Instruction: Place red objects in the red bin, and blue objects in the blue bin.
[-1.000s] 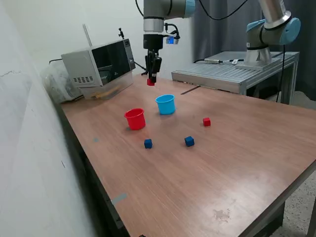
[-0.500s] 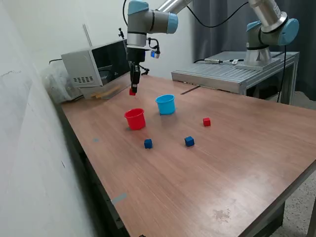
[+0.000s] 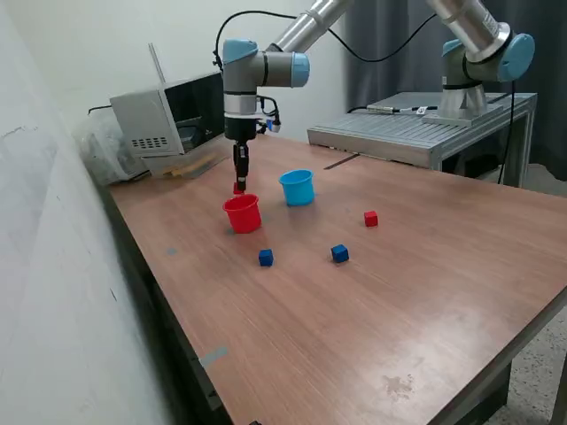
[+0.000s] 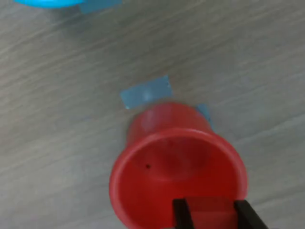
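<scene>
My gripper (image 3: 239, 187) hangs just above the red bin (image 3: 242, 213), shut on a tiny red cube (image 3: 238, 188). In the wrist view the red bin (image 4: 176, 167) lies open right under the two dark fingertips (image 4: 180, 213), with the held red cube (image 4: 208, 208) between them over the bin's mouth. The blue bin (image 3: 298, 187) stands beside the red one, toward the exterior view's right; only its edge (image 4: 45, 3) shows in the wrist view. A second red cube (image 3: 370, 218) and two dark-blue cubes (image 3: 266, 257) (image 3: 339, 253) lie on the table.
A grey microwave-like box (image 3: 175, 113) stands at the back on the exterior view's left. A metal platform (image 3: 416, 133) carries a second arm's base (image 3: 462, 97) at the back right. Blue tape patches (image 4: 146, 92) mark the wooden table (image 3: 399, 292) by the red bin.
The gripper has carried the red cube from above the blue bin toward the exterior view's left and down, and now it hangs just over the red bin.
</scene>
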